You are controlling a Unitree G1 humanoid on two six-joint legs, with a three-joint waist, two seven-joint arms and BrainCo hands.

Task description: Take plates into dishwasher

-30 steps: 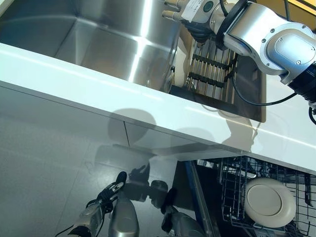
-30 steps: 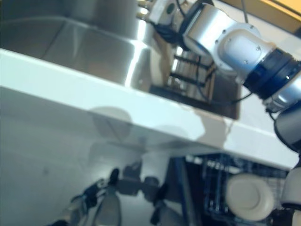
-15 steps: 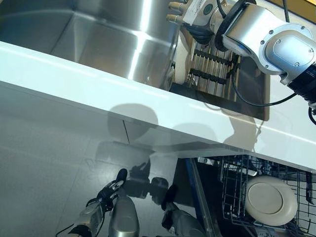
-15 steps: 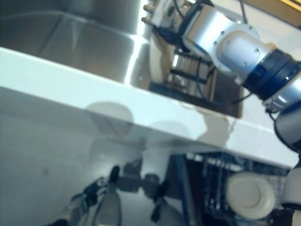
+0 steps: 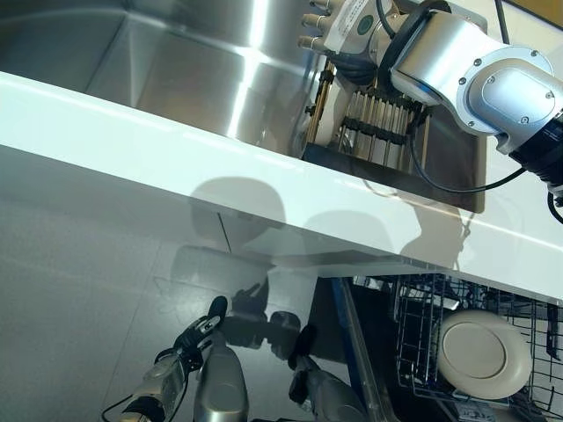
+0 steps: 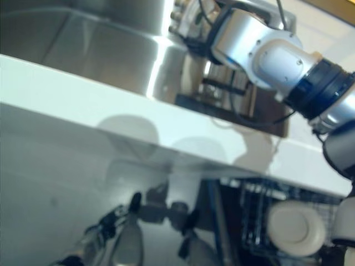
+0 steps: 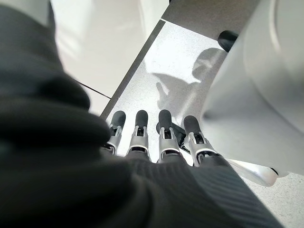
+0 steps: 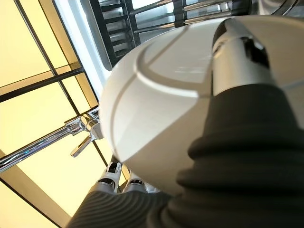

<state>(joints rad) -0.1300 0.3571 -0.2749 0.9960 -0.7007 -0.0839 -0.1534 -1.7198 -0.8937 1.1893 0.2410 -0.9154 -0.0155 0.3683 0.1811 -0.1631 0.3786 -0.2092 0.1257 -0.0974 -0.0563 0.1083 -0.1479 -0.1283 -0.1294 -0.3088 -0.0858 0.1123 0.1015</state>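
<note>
My right hand (image 5: 350, 25) reaches over the sink to the dark dish rack (image 5: 384, 132). It is open around a white plate (image 5: 325, 112) that stands on edge at the rack's left end. In the right wrist view the thumb (image 8: 233, 57) lies across the plate's face (image 8: 156, 95) and the fingertips show below its rim. A second white plate (image 5: 485, 354) lies in the wire rack (image 5: 419, 327) of the open dishwasher at the lower right. My left hand (image 5: 188, 345) hangs low by the floor, open and empty, with its fingers (image 7: 165, 135) straight.
The steel sink (image 5: 176, 61) lies behind the white counter edge (image 5: 132, 132). A chrome faucet (image 8: 81, 135) shows past the plate in the right wrist view. The dishwasher door's blue edge (image 5: 356, 352) juts out below the counter.
The view has shifted a little. My right hand has come down a little at the dish rack. The left hand has stayed put.
</note>
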